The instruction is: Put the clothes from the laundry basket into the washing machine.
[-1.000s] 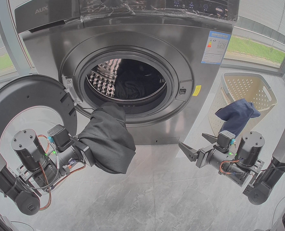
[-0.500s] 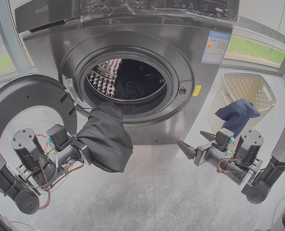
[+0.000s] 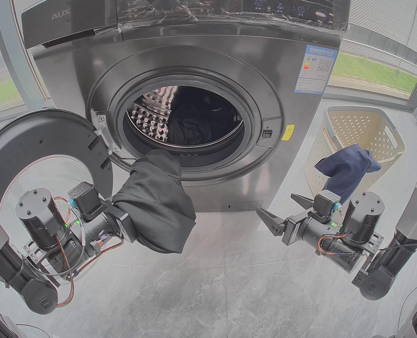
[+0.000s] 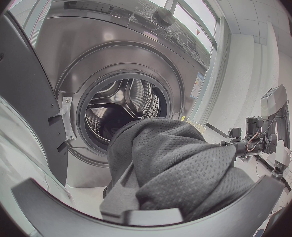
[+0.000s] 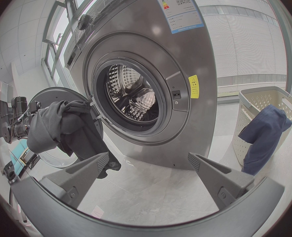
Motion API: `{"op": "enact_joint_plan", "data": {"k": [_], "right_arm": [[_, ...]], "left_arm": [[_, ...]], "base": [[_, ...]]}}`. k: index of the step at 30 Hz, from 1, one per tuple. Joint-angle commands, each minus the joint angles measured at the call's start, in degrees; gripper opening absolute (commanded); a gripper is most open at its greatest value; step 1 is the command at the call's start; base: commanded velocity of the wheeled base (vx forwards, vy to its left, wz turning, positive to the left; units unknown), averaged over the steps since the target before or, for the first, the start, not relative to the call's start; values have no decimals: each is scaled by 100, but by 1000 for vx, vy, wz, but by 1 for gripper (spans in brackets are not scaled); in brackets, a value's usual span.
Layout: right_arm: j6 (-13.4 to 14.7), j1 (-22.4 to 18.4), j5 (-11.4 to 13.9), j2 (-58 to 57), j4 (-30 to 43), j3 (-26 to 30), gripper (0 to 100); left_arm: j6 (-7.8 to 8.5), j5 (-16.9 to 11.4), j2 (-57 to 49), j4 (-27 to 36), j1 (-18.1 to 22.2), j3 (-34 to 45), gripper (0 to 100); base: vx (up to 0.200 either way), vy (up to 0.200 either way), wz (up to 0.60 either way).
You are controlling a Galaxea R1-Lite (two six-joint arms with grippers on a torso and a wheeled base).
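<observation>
Drum [image 3: 147,113] wide open, dark laundry [image 3: 199,120] already lying inside. Basket [image 3: 358,111] sits right of the washer [image 3: 77,71], a blue garment [image 3: 347,170] draped over its front rim and hanging outside. Left gripper [image 3: 126,221] is clamped on the black garment [image 3: 159,203], low beside the open door [image 3: 39,142]; the bundle's long axis points up at the port's lower rim. Right gripper [image 3: 275,203] is spread wide, holding nothing.
</observation>
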Motion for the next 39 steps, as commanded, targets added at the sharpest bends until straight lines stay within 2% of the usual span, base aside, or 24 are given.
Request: {"op": "enact_joint_plan", "data": {"k": [1,18,27,33,39], "right_arm": [[2,7,1,16,-12,-11,100],[2,15,1,42,-21,6,100],[19,165,1,25,-21,50,100],[37,262,10,-2,-21,94,100],[28,508,10,-45,-29,209,100]], "left_arm": [[-1,0,29,-32,0,-19,0],[-10,0,108,-32,-9,-28,0],[7,0,134,-32,-44,16,0],[16,0,152,-32,-211,34,0],[16,36,231,-23,-870,122,0]], "base": [[0,0,0],[188,0,0],[178,0,0],[0,0,0],[0,0,0]]}}
